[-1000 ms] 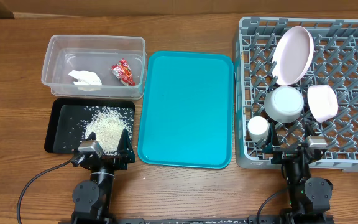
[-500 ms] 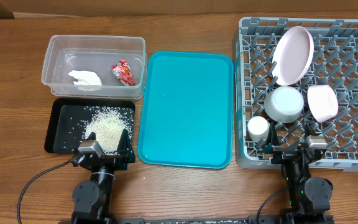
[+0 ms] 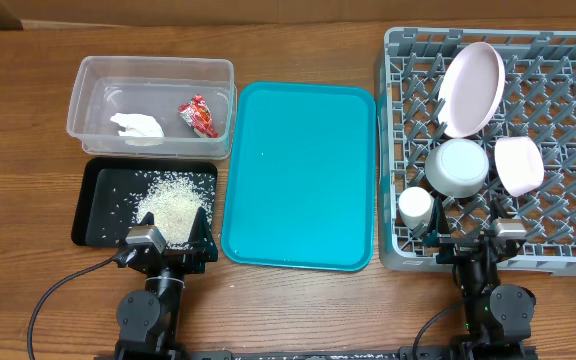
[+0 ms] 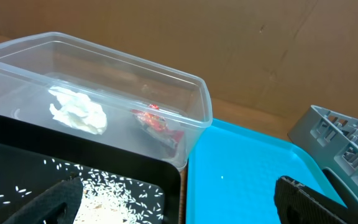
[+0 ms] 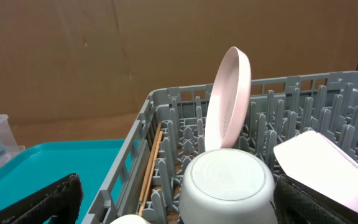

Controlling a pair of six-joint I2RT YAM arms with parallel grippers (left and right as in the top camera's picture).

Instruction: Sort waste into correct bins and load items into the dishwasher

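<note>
The red wrapper (image 3: 198,116) and white tissue (image 3: 136,126) lie in the clear tub (image 3: 151,68); both also show in the left wrist view (image 4: 157,121) (image 4: 78,111). Rice (image 3: 168,203) lies in the black tray (image 3: 93,205). The grey dish rack (image 3: 568,255) holds two pink plates (image 3: 471,88) (image 3: 519,164), an upturned bowl (image 3: 459,166), a cup (image 3: 414,207) and chopsticks (image 5: 149,168). My left gripper (image 3: 168,247) is open and empty at the tray's near edge. My right gripper (image 3: 478,242) is open and empty at the rack's near edge.
A teal tray (image 3: 300,175) lies between the bins and the rack. Brown cardboard stands behind the table in both wrist views. Bare wooden table lies along the front edge by both arm bases.
</note>
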